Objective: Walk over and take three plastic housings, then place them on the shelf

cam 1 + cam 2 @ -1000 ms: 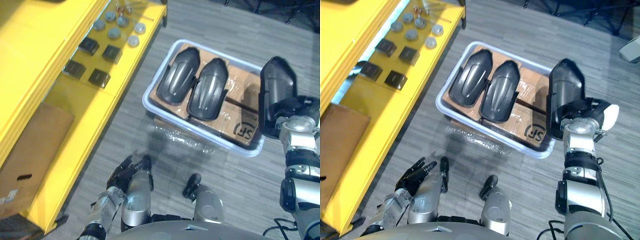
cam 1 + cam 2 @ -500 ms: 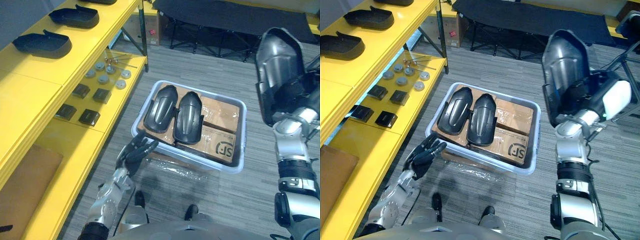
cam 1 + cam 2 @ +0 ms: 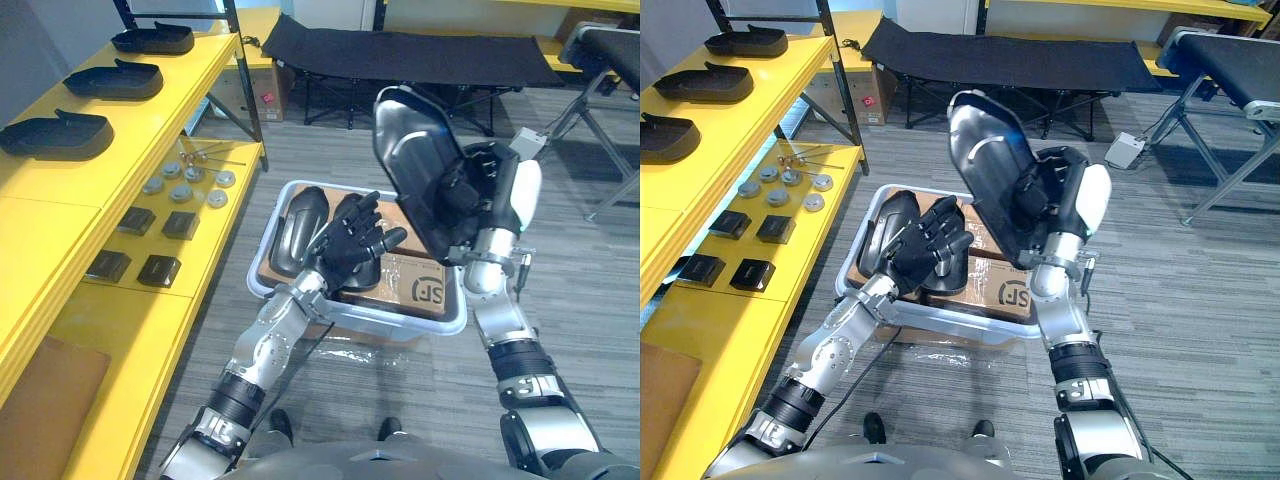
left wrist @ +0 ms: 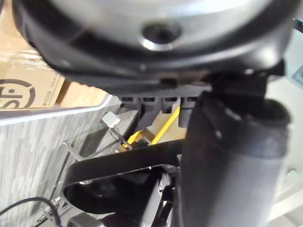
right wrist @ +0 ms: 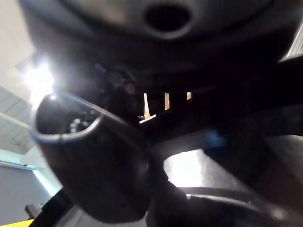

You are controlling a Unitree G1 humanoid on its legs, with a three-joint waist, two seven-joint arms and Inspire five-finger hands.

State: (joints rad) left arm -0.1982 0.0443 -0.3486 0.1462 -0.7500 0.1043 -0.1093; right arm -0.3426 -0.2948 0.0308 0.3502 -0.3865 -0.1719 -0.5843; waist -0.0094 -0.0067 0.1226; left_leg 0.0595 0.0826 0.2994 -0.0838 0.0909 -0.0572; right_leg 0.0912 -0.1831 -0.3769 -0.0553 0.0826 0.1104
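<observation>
My right hand is shut on a black plastic housing, held up and tilted above the white bin. Two more housings lie side by side on cardboard in the bin. The left one is in plain view; the other is partly covered by my left hand. That hand hovers open over the bin with fingers spread, close to the raised housing. Three housings rest in a row on the top level of the yellow shelf at the left.
Small black blocks and round metal discs lie on the shelf's lower level, and a cardboard sheet lies nearer me. A black cot stands behind the bin, a metal frame at the far right. Clear film lies on the floor.
The camera has tilted up. My right hand has swung the housing left, over the bin. My left hand has risen from beside the bin to above it, fingers spread.
</observation>
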